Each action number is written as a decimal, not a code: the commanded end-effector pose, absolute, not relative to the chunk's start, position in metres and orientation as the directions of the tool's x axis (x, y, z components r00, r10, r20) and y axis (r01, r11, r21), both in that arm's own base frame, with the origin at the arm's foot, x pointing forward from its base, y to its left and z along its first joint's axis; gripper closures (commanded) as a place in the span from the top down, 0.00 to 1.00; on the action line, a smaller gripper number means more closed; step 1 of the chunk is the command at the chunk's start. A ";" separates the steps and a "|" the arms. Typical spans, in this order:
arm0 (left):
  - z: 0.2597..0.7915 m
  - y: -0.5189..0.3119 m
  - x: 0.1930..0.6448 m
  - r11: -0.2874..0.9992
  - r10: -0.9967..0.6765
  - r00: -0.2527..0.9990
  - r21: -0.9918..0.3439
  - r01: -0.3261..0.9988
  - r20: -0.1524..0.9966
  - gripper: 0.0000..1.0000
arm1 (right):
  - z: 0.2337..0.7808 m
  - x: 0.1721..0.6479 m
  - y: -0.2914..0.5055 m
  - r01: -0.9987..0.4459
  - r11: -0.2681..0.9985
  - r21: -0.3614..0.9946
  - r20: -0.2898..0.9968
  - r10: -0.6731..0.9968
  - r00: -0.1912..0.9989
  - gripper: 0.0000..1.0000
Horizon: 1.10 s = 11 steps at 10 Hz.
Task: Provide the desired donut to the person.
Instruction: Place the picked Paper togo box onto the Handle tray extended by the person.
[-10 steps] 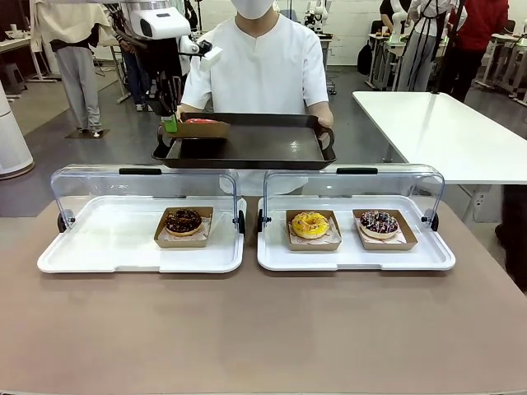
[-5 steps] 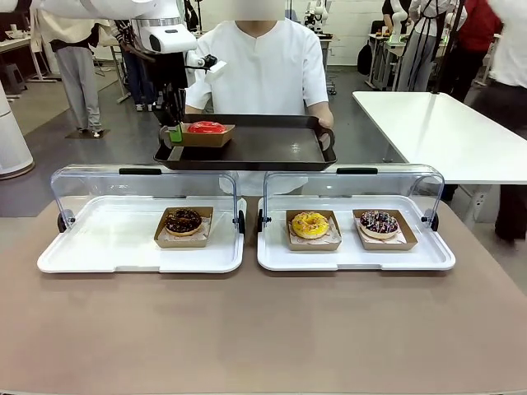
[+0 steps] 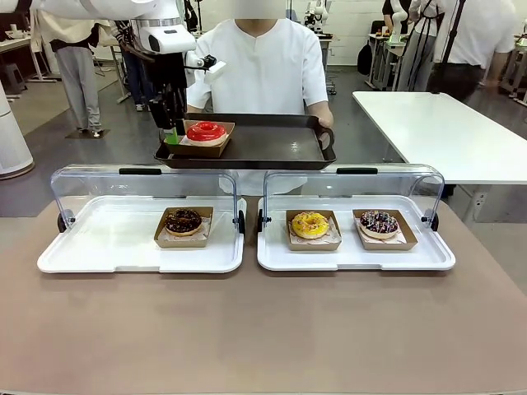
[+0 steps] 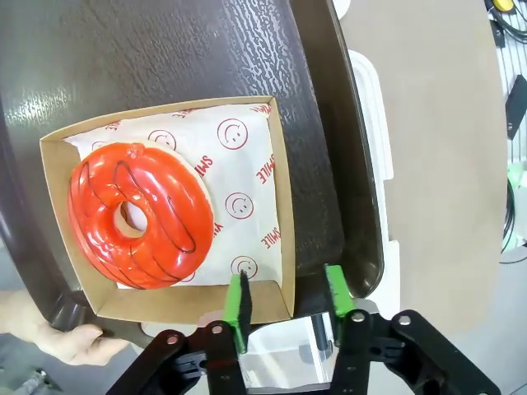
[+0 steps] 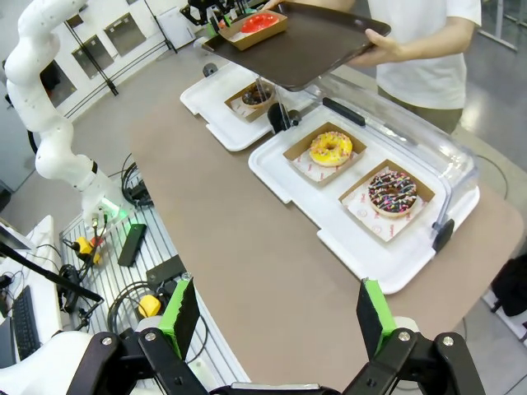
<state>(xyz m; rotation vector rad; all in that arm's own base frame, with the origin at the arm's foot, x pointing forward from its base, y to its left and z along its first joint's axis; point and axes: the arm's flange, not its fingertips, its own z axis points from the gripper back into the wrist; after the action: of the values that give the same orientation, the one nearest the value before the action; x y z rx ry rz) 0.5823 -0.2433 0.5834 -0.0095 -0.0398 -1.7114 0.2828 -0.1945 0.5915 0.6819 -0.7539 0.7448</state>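
One person [image 3: 263,66] holds one dark tray [image 3: 272,144] over two white trays [image 3: 99,239]. Of four donuts, three lie in the white trays. The red donut [image 4: 140,216], boxed, sits upper left. The left gripper [image 4: 285,276] stands parted astride the box [image 4: 165,304] wall. The right gripper [image 5: 278,285] is spread wide, empty.

Bare tray [image 3: 272,141] beside red donut [image 3: 206,131]
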 end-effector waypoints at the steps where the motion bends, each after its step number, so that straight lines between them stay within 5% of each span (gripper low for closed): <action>1: 0.587 -0.235 0.582 -0.150 -0.987 -0.151 0.010 0.989 0.050 0.93 | 0.592 0.283 -0.194 -0.797 0.543 0.265 0.803 0.333 0.494 1.00; 4: 0.587 -0.234 0.581 -0.147 -0.988 -0.147 0.004 0.989 0.048 1.00 | 0.592 0.283 -0.194 -0.797 0.543 0.265 0.803 0.333 0.494 1.00; 5: 0.587 -0.232 0.579 -0.144 -0.988 -0.143 -0.001 0.990 0.052 0.90 | 0.592 0.283 -0.194 -0.797 0.543 0.265 0.803 0.333 0.494 1.00; 6: 0.589 -0.230 0.574 -0.150 -0.987 -0.150 -0.006 0.989 0.064 0.99 | 0.592 0.283 -0.194 -0.797 0.543 0.265 0.803 0.333 0.494 1.00; 11: 0.606 -0.162 0.469 -0.233 -0.967 -0.236 0.041 0.972 0.097 0.99 | 0.592 0.283 -0.194 -0.797 0.543 0.265 0.803 0.333 0.494 1.00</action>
<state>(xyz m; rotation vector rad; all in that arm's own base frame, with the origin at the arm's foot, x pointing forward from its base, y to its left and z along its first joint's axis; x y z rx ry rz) 0.5022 -0.1876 0.6199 -0.0568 -0.0637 -1.7830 0.2829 -0.1945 0.5913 0.6823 -0.7533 0.7447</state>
